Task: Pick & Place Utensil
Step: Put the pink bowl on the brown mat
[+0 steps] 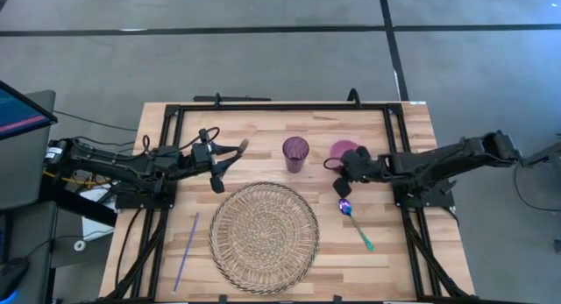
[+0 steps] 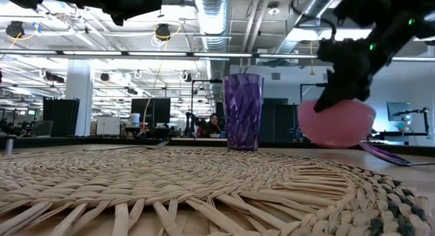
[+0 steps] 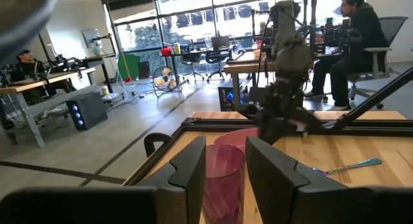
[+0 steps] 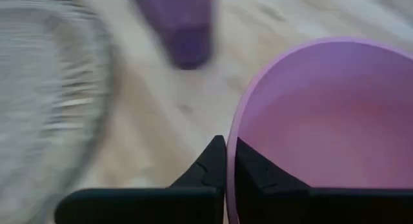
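The right hand (image 4: 226,161) pinches the empty pink bowl's (image 4: 322,121) rim beside the purple cup (image 1: 295,153).

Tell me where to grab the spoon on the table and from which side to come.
Grip the spoon at mid-handle, coming straight down from above. It lies flat on the wood between the woven mat and the right arm's base, with its handle angled away from the mat, so fingers should close across the thin handle.
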